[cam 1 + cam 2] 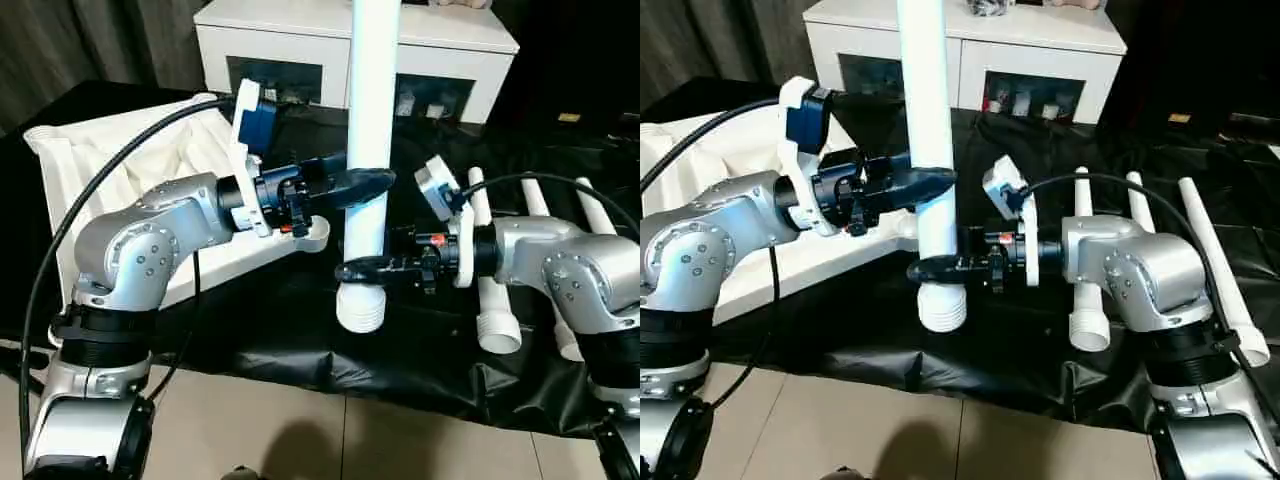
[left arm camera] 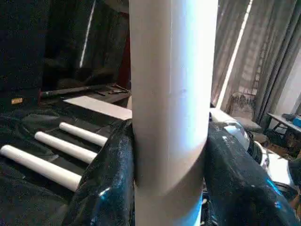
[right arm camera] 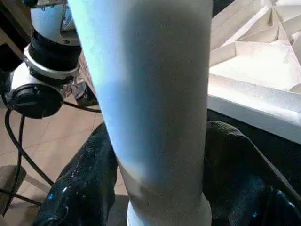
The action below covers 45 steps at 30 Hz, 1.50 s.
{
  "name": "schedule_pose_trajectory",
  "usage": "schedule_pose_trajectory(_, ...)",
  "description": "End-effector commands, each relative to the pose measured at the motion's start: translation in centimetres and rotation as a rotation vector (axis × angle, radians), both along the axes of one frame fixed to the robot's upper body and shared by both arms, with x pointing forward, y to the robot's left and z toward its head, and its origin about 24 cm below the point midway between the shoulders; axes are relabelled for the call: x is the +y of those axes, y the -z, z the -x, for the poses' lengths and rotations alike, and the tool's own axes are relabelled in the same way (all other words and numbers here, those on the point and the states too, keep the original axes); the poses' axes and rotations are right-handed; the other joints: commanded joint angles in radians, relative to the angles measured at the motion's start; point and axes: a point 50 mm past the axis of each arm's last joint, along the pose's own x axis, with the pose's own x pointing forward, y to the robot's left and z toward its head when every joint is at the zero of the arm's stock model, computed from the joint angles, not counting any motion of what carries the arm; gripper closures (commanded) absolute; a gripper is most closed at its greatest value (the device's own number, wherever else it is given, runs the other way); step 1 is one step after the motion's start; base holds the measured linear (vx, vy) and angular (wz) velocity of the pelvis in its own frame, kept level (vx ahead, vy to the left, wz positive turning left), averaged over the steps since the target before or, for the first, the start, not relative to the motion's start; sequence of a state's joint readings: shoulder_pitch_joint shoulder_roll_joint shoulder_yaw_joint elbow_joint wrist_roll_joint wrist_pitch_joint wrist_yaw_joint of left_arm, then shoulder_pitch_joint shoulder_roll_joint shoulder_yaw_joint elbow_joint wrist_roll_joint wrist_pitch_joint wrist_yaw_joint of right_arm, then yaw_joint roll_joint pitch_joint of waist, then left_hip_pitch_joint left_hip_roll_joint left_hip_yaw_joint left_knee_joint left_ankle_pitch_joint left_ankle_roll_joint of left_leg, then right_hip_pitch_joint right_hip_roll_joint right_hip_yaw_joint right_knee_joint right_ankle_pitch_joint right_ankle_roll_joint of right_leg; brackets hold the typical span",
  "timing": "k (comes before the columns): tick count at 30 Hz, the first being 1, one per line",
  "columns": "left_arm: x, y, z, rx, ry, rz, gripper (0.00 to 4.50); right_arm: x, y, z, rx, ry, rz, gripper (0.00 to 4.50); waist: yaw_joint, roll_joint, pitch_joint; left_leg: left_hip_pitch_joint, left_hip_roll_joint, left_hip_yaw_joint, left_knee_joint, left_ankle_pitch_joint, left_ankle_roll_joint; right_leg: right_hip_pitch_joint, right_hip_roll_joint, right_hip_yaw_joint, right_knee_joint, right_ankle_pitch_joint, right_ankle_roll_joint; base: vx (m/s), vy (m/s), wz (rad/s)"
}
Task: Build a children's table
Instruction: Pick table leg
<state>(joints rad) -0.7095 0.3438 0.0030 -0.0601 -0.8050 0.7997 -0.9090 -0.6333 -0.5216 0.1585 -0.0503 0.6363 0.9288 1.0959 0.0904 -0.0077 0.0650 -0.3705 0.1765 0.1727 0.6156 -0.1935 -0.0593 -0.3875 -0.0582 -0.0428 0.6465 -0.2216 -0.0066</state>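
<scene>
Clamped around one upright long tapered white plastic tube leg (image 1: 370, 120): left gripper (image 1: 368, 184) high on the shaft, black fingers (image 2: 106, 188) pressed to both sides; right gripper (image 1: 362, 270) lower, just above the ribbed threaded end, fingers (image 3: 84, 188) hugging the tube on either side. Held over black plastic sheeting (image 1: 300, 340), near corner socket of white rectangular ribbed plastic tabletop (image 1: 120, 160), lying underside up at left. Behind, white cabinet with glass doors (image 1: 300, 50), small items dimly visible inside. At right on the sheeting, three more white tube legs (image 1: 1200, 250), lying side by side.
</scene>
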Motion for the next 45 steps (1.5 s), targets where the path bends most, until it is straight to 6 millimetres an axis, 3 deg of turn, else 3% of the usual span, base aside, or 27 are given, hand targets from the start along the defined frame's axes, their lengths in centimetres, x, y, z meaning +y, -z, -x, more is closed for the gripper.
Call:
schedule_pose_trajectory(1,0.0,-0.4,-0.1,-0.025,-0.004,0.000,2.70,0.0,-0.2,0.2,-0.018,-0.013,0.008,1.60,0.003,0.002,-0.078,0.011,0.045,-0.014,-0.063,-0.062,0.009,0.058,-0.075,0.048,-0.063,0.040,-0.271,0.000,0.000,0.00)
schedule_pose_trajectory(7,0.0,-0.4,-0.1,-0.027,-0.004,0.000,2.70,0.2,-0.1,0.3,-0.020,-0.018,0.006,1.33,0.003,0.004,-0.078,0.011,0.045,-0.014,-0.063,-0.064,0.007,0.057,-0.074,0.047,-0.063,0.045,-0.275,0.000,0.000,0.00)
schedule_pose_trajectory(8,0.0,-0.5,-0.1,-0.027,-0.003,0.000,2.70,0.3,-0.1,0.3,-0.017,-0.017,0.004,1.86,0.003,0.004,-0.078,0.011,0.045,-0.014,-0.063,-0.065,0.007,0.057,-0.074,0.048,-0.063,0.046,-0.275,0.000,0.000,0.00)
schedule_pose_trajectory(10,0.0,-0.5,-0.1,-0.027,-0.004,0.000,2.70,0.3,-0.1,0.3,-0.016,-0.015,0.002,1.74,0.003,0.004,-0.078,0.010,0.045,-0.014,-0.063,-0.066,0.007,0.058,-0.075,0.047,-0.063,0.044,-0.275,0.000,0.000,0.00)
schedule_pose_trajectory(13,0.0,-0.5,-0.1,-0.028,-0.005,-0.001,2.70,0.3,-0.1,0.2,-0.006,-0.012,-0.008,2.24,0.003,0.003,-0.078,0.011,0.045,-0.013,-0.062,-0.064,0.008,0.058,-0.075,0.048,-0.063,0.046,-0.275,0.000,0.000,0.00)
schedule_pose_trajectory(16,0.0,-0.5,-0.1,-0.029,-0.004,0.000,2.70,0.2,-0.1,0.2,-0.004,-0.012,-0.006,2.27,0.003,0.004,-0.078,0.011,0.045,-0.014,-0.063,-0.063,0.007,0.057,-0.074,0.047,-0.062,0.049,-0.275,0.000,0.000,0.00)
schedule_pose_trajectory(18,0.0,-0.5,-0.2,-0.030,-0.003,0.001,2.70,0.2,-0.1,0.2,-0.003,-0.013,-0.004,2.53,0.003,0.004,-0.078,0.011,0.045,-0.014,-0.063,-0.066,0.005,0.058,-0.074,0.047,-0.063,0.051,-0.277,0.000,0.000,0.00)
schedule_pose_trajectory(25,0.2,-0.6,-0.7,-0.009,-0.061,0.005,2.70,0.0,-0.1,0.0,-0.003,0.023,-0.015,2.59,0.004,0.005,-0.079,0.010,0.044,-0.014,-0.062,-0.064,0.006,0.059,-0.075,0.048,-0.062,0.059,-0.278,0.000,0.000,0.00)
schedule_pose_trajectory(26,0.5,-0.7,-1.1,0.014,-0.087,0.021,2.35,-0.1,-0.2,-0.3,-0.008,0.051,-0.023,2.59,0.004,0.006,-0.079,0.011,0.044,-0.014,-0.062,-0.064,0.005,0.058,-0.074,0.047,-0.062,0.057,-0.278,0.000,0.000,0.00)
schedule_pose_trajectory(32,1.2,-1.0,-0.7,0.032,-0.065,0.052,1.80,-1.3,0.0,-1.1,-0.030,0.194,-0.043,2.62,0.004,0.008,-0.080,0.011,0.043,-0.015,-0.062,-0.061,-0.003,0.058,-0.074,0.047,-0.060,0.071,-0.279,0.000,0.000,0.00)
schedule_pose_trajectory(37,1.8,-0.4,-0.6,0.041,-0.083,0.027,1.50,-3.0,-0.9,-1.7,-0.056,0.303,-0.074,2.63,0.004,0.020,-0.080,0.016,0.043,-0.014,-0.062,-0.083,-0.018,0.054,-0.072,0.046,-0.064,0.052,-0.278,0.000,0.000,0.00)
schedule_pose_trajectory(39,2.0,-0.2,-0.5,0.044,-0.089,0.024,1.16,-3.4,-1.0,-1.8,-0.060,0.327,-0.083,2.64,0.004,0.016,-0.080,0.013,0.041,-0.014,-0.063,-0.081,-0.017,0.057,-0.070,0.046,-0.063,0.062,-0.274,0.000,0.000,0.00)
schedule_pose_trajectory(40,2.2,0.2,-0.5,0.049,-0.104,0.013,1.16,-3.5,-1.2,-1.8,-0.060,0.337,-0.095,2.64,0.005,0.025,-0.081,0.013,0.040,-0.015,-0.062,-0.085,-0.018,0.057,-0.070,0.045,-0.063,0.063,-0.272,0.000,0.000,0.00)
schedule_pose_trajectory(42,2.2,0.3,-0.5,0.051,-0.108,0.010,0.98,-3.6,-1.2,-1.7,-0.059,0.341,-0.098,2.64,0.003,0.020,-0.081,0.011,0.040,-0.015,-0.062,-0.081,-0.012,0.061,-0.070,0.045,-0.063,0.068,-0.273,0.000,0.000,0.00)
schedule_pose_trajectory(43,2.4,0.7,-0.8,0.047,-0.158,-0.018,0.98,-3.6,-1.2,-1.7,-0.074,0.364,-0.094,2.64,0.004,0.039,-0.081,0.011,0.040,-0.018,-0.061,-0.086,-0.014,0.058,-0.072,0.044,-0.062,0.059,-0.273,0.000,0.000,0.00)
schedule_pose_trajectory(44,2.8,1.2,-1.5,0.031,-0.273,-0.040,0.85,-3.7,-1.1,-2.0,-0.115,0.419,-0.080,2.64,-0.001,0.034,-0.079,0.011,0.044,-0.018,-0.062,-0.096,-0.014,0.058,-0.070,0.044,-0.069,0.057,-0.266,0.000,0.000,0.00)
schedule_pose_trajectory(45,3.6,1.7,-2.5,-0.001,-0.443,-0.064,0.85,-3.9,-0.8,-2.6,-0.187,0.530,-0.040,2.64,-0.001,0.046,-0.079,0.011,0.042,-0.020,-0.061,-0.106,-0.021,0.058,-0.071,0.044,-0.068,0.054,-0.265,0.000,0.000,0.00)
